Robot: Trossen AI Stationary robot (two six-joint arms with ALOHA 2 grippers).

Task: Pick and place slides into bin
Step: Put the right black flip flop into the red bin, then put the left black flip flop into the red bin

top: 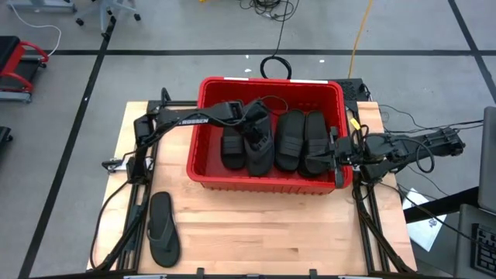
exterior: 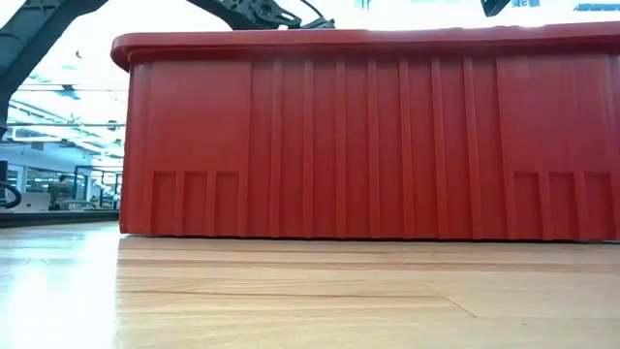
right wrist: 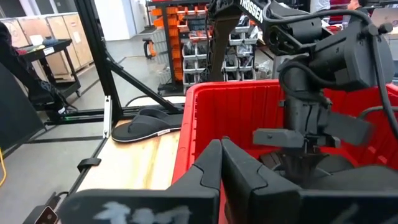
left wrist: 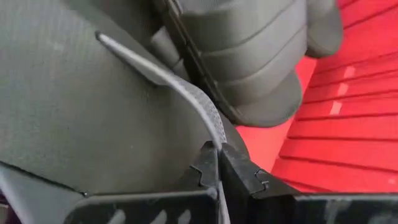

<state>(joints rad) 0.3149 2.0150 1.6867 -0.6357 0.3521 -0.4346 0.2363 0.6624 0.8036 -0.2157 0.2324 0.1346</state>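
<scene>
Only the high view took in the whole bench point(top: 271, 232): a dark-grey flip-flop point(top: 163, 230) lay alone on the wood, well apart from the left pincer point(top: 252, 116) and outside the red bin point(top: 263, 180). The left arm reached from the bench's left edge over the bin's rim, its pincer down among the slides point(top: 291, 139) inside.

The left wrist view showed what the overhead could not. The left pincer point(left wrist: 219, 163) was pressed together on the grey strap point(left wrist: 186, 93) of a second flip-flop point(left wrist: 74, 106), whose sole filled the space just beside the fingers. A ribbed black slide point(left wrist: 261, 56) lay just beyond on the bin's red floor point(left wrist: 348, 137).

In the high view, three black slides and the second flip-flop sat side by side in the bin.

The right arm stretched in from the right, its pincer point(top: 339, 155) at the bin's right wall. The right wrist view showed the right pincer point(right wrist: 221, 163) pressed together on nothing, just above the red rim point(right wrist: 193, 93), with the lone flip-flop point(right wrist: 146, 124) far beyond on the bench.

The low view saw only the bin's ribbed outer wall point(exterior: 368, 136).
</scene>
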